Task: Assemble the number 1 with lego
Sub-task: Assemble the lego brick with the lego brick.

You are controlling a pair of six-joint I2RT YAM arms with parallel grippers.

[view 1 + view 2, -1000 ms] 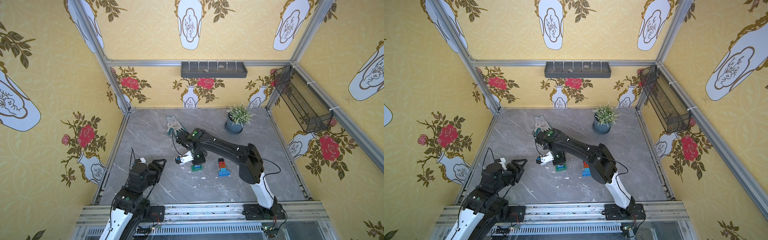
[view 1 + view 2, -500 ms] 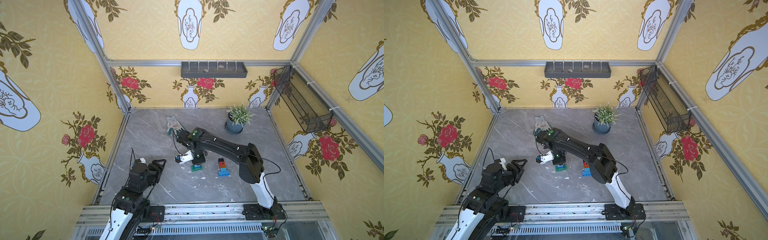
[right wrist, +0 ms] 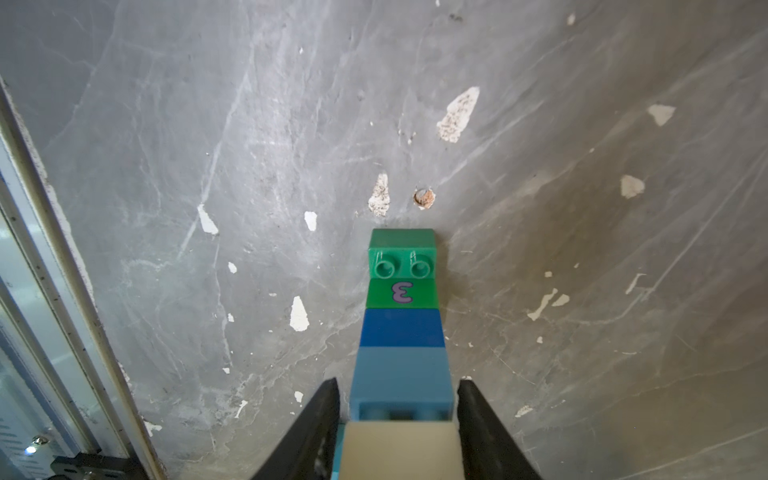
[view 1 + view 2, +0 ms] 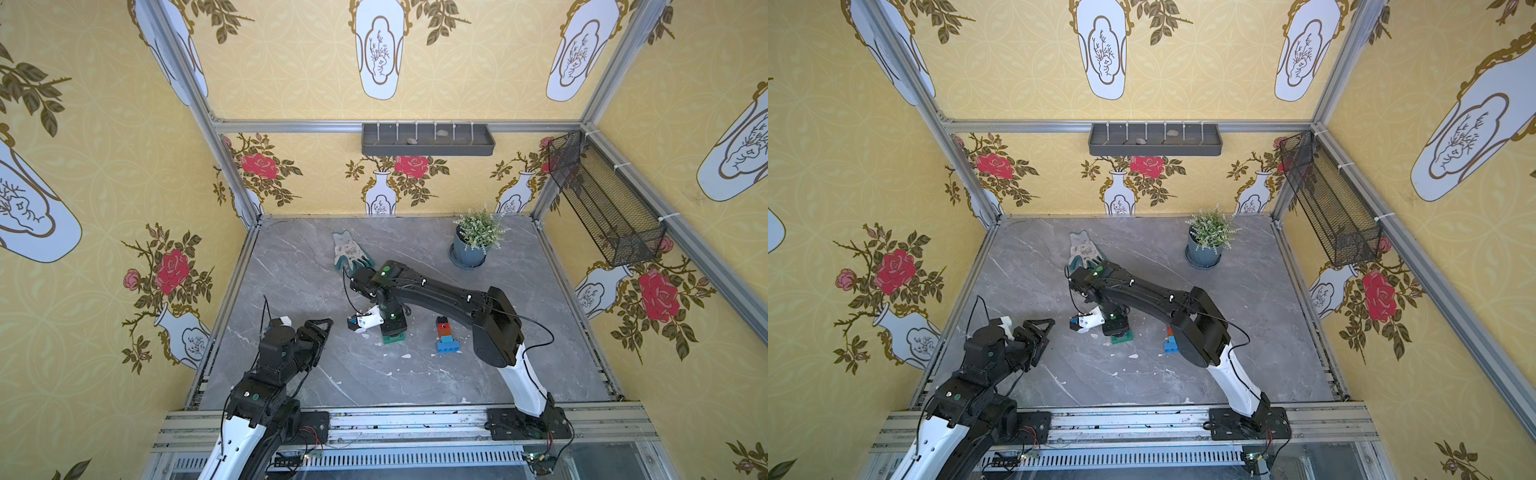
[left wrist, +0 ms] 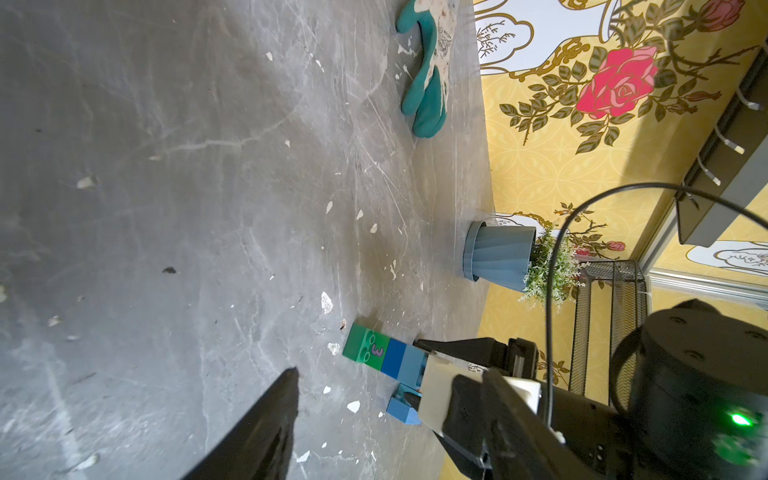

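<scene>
Counter (image 4: pixel 291 270) of grey marbled finish is shown from above, with an upright lego stack (image 5: pixel 382 353) near its middle taken as the reference point.

Well to the left of the stack, the left gripper (image 4: pixel 324 334) is held above the counter, its jaws spread apart with nothing between them. Behind the stack and slightly to its left, a teal and white glove (image 4: pixel 349 251) is laid flat.

The stack itself is built of a green base brick (image 3: pixel 402 253) with two studs exposed, a green brick marked with a purple 3 (image 3: pixel 402 293), a blue brick (image 3: pixel 401 328), a light blue brick (image 3: pixel 401 374) and a white brick (image 3: pixel 399 449) on top. The right gripper (image 3: pixel 399 388) is lowered straight over the stack, and its jaws are set close on either side of the white brick. That brick is being released. White flecks (image 3: pixel 457 116) are scattered on the counter around the stack.

Near the right of the stack, a second lego group (image 4: pixel 445 334) is laid on the counter: black, red and blue pieces close together. Farther behind the stack and to its right, a potted plant (image 4: pixel 473 245) is placed.
</scene>
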